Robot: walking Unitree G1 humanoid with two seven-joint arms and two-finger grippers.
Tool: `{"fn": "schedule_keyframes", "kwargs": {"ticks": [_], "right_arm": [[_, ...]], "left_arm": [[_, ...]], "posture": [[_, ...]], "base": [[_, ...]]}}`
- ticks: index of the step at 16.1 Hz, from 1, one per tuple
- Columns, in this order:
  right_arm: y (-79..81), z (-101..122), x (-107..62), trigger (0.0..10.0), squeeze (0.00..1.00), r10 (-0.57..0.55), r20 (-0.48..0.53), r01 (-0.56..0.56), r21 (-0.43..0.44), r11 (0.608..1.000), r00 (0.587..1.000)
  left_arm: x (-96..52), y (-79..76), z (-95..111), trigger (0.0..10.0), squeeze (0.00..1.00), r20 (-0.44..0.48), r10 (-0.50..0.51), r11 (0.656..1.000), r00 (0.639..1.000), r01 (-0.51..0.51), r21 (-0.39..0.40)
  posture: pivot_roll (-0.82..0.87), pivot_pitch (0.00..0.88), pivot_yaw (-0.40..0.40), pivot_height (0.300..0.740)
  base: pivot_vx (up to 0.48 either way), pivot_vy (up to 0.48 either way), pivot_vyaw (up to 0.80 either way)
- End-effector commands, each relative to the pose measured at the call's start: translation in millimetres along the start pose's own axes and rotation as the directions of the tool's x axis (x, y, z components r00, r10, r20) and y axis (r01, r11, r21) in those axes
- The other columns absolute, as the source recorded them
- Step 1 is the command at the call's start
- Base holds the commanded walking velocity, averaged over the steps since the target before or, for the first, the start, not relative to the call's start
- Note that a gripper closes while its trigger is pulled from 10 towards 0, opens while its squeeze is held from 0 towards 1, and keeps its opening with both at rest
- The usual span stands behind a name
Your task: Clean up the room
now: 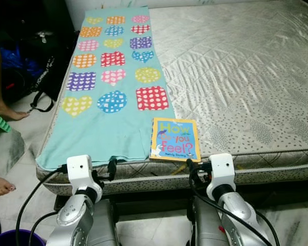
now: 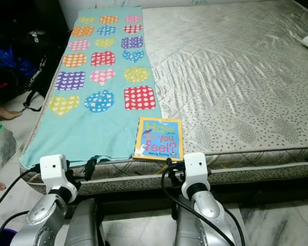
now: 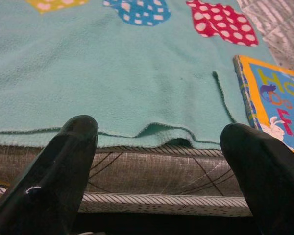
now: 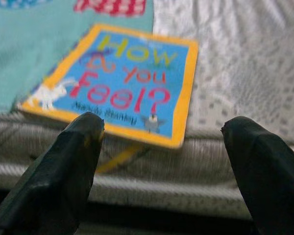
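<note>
Mattress (image 1: 236,77): book (image 1: 175,139) at edge, both grippers spread

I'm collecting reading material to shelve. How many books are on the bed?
1. The book lies flat at the mattress near edge, beside the teal blanket, just ahead of the right gripper. Others could be outside the frame.

Bright even light; right wrist view blurred.

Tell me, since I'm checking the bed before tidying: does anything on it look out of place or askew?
The children's book "How Do You Feel?" lies at the bare mattress edge, one corner poking past it. The teal heart-patterned blanket beside it has a rumpled near hem. Both grippers, left and right, wait open before the mattress side.
</note>
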State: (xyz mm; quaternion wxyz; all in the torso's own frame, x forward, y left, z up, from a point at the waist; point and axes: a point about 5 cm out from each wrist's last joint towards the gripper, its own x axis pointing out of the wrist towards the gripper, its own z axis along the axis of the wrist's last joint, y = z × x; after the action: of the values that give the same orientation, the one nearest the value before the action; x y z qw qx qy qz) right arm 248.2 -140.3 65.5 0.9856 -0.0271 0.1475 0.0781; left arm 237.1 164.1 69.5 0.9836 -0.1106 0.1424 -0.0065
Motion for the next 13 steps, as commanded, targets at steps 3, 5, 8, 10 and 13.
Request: {"fn": "schedule_keyframes", "kwargs": {"ticks": [3,5,8,10,13], "right_arm": [[8.9,-7.6,10.3,10.0,0.0,0.041,-0.146,-0.027,0.1,0.995,0.988],[13.2,-10.0,15.4,10.0,0.0,0.057,-0.176,-0.03,0.149,0.988,0.983],[26.0,-17.1,29.5,10.0,0.0,0.027,-0.266,0.058,0.308,0.95,0.963],[42.4,-15.2,37.7,10.0,0.0,0.046,-0.286,0.076,0.4,0.913,0.957],[63.6,-11.7,45.9,10.0,0.0,0.069,-0.279,0.077,0.481,0.873,0.958]], "left_arm": [[2.1,-2.9,-5.7,10.0,0.0,-0.052,-0.002,1.0,0.999,0.004,0.023],[2.1,-4.0,-6.3,10.0,0.0,-0.057,-0.008,1.0,0.998,0.009,0.019],[-2.5,-4.8,-4.2,10.0,0.0,-0.074,-0.019,1.0,0.997,0.021,0.024],[-6.0,-2.5,-2.8,10.0,0.0,-0.086,-0.022,0.999,0.996,0.024,0.028],[-8.9,-1.7,-2.4,10.0,0.0,-0.102,-0.028,0.999,0.994,0.031,0.028]], "posture": [[-0.06,0.114,0.059,0.553],[-0.06,0.114,0.063,0.553],[0.0,0.118,0.085,0.553],[0.03,0.121,0.099,0.553],[0.05,0.121,0.106,0.553]], "base": [[0.0,0.0,0.0],[0.0,0.0,0.0],[0.0,0.0,0.0],[0.0,0.0,0.0],[0.0,0.0,0.0]]}}
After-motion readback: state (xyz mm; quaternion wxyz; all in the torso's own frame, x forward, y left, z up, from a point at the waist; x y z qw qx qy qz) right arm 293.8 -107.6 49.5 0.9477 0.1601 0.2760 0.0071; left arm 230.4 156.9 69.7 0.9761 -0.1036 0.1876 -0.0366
